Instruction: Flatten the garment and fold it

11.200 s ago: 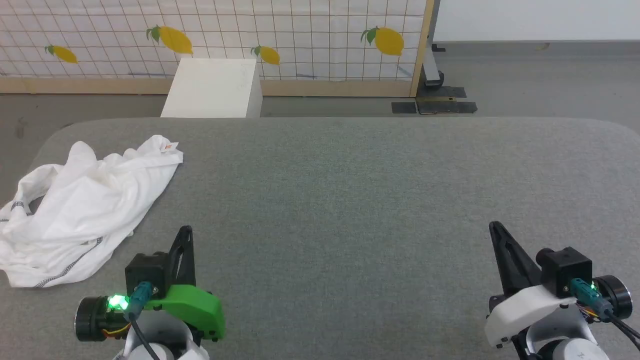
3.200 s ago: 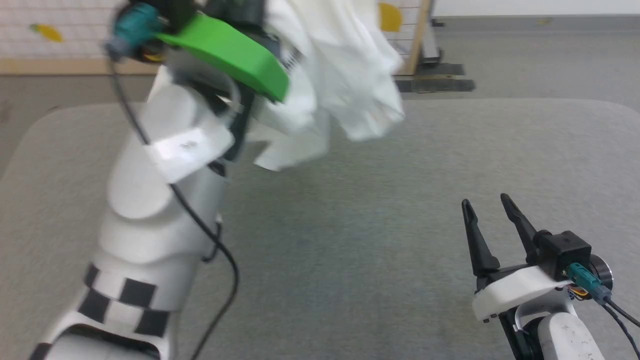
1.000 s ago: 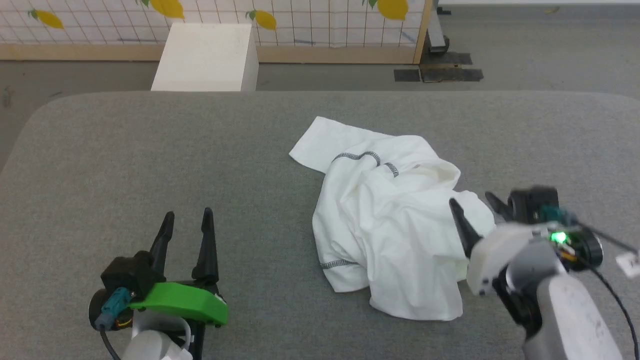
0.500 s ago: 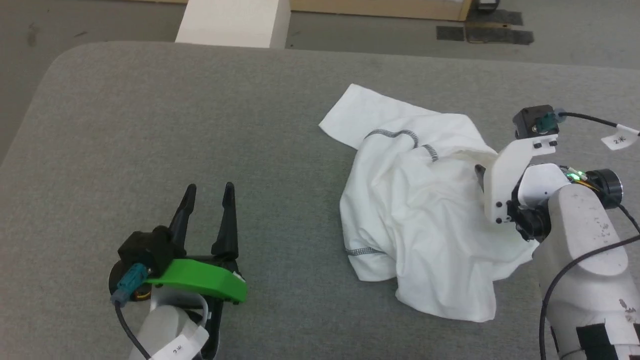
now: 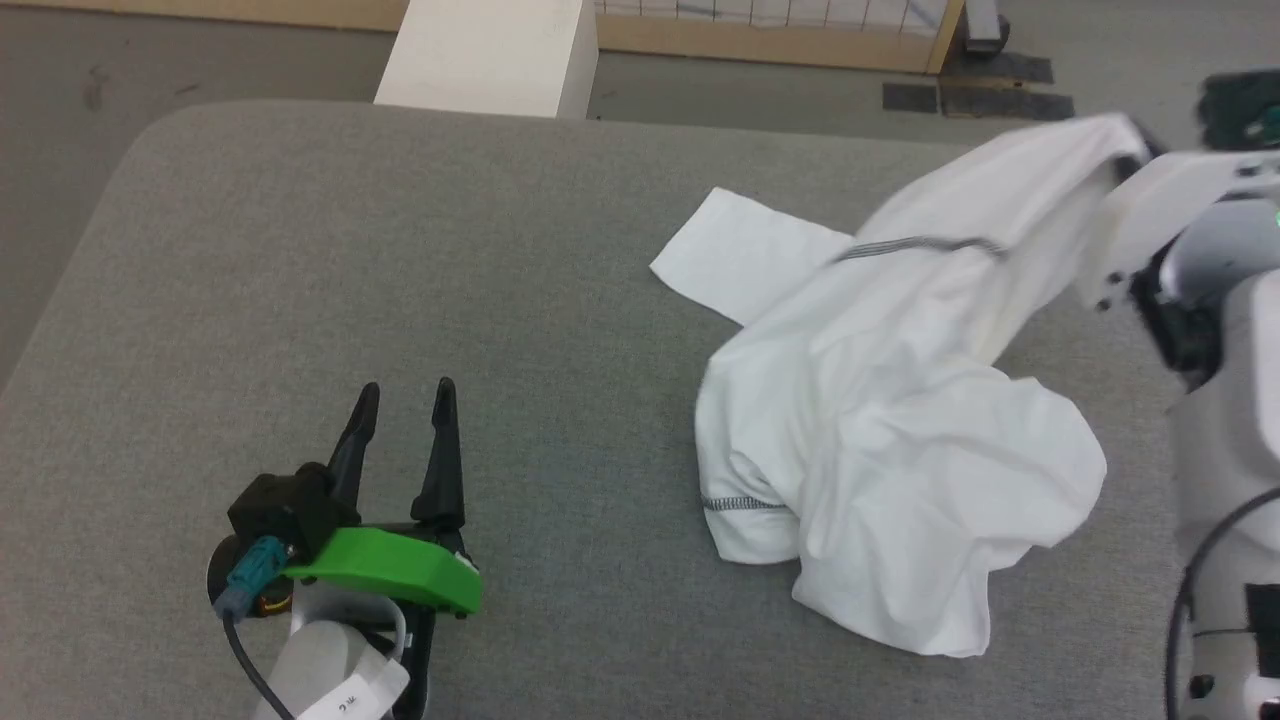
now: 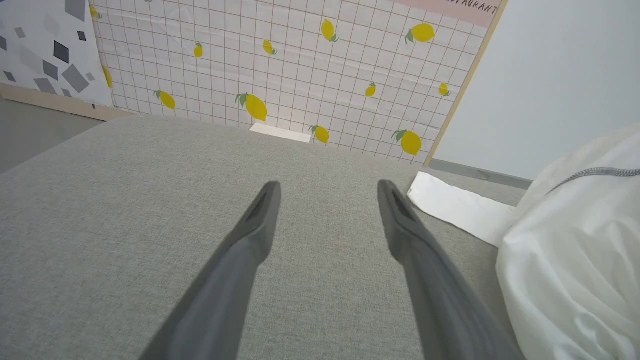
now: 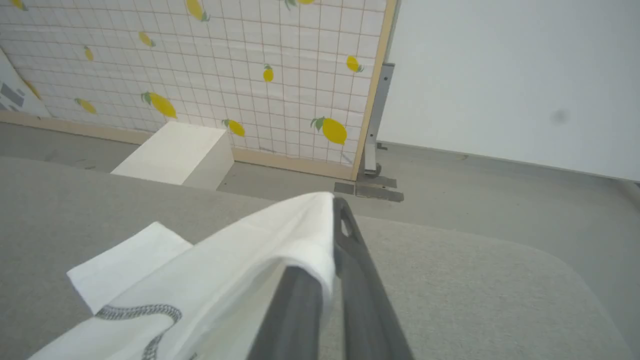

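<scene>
While leaving most of the garment (image 5: 900, 450) heaped right of centre on the grey table (image 5: 400, 250), has hoisted one fold up and toward the far right, drawing a grey-stitched seam (image 5: 920, 246) into a rising ridge. Half a second ago, all slack in a crumpled mound; now stretched between pile and pinch. Clamped tight on that raised fold with the right gripper (image 7: 336, 235), white cloth draped over one side, after standing wide apart a second back. Leaves one flat panel spread toward the far edge. Means only a start on flattening: probably a lift to drag or shake the fabric open, with folding yet to come. Keeps the left gripper (image 5: 407, 390) spread and empty, well above the table, well left of the cloth. Beyond the far edge, a white box (image 5: 490, 50) on the floor.
</scene>
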Robot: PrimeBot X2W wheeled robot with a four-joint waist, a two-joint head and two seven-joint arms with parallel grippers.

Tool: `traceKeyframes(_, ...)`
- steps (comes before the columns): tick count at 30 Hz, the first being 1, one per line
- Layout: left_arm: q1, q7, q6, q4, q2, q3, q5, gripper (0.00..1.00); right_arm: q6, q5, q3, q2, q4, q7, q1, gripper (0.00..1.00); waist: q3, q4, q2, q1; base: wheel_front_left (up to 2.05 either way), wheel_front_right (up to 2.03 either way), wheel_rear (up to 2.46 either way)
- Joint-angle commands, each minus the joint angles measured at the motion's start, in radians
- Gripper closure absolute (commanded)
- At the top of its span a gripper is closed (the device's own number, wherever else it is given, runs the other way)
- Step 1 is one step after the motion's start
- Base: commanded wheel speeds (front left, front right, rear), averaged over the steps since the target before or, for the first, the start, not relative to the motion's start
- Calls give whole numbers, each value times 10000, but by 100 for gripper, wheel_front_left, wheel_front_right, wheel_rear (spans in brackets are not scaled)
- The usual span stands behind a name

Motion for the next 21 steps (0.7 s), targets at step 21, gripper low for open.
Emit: traceKeyframes(21,628,-45,-175,176,-88,50,112,0,-15,168,-2613,746,-3852,2280,6848,100,-970,-293,0,-1,0,0,0)
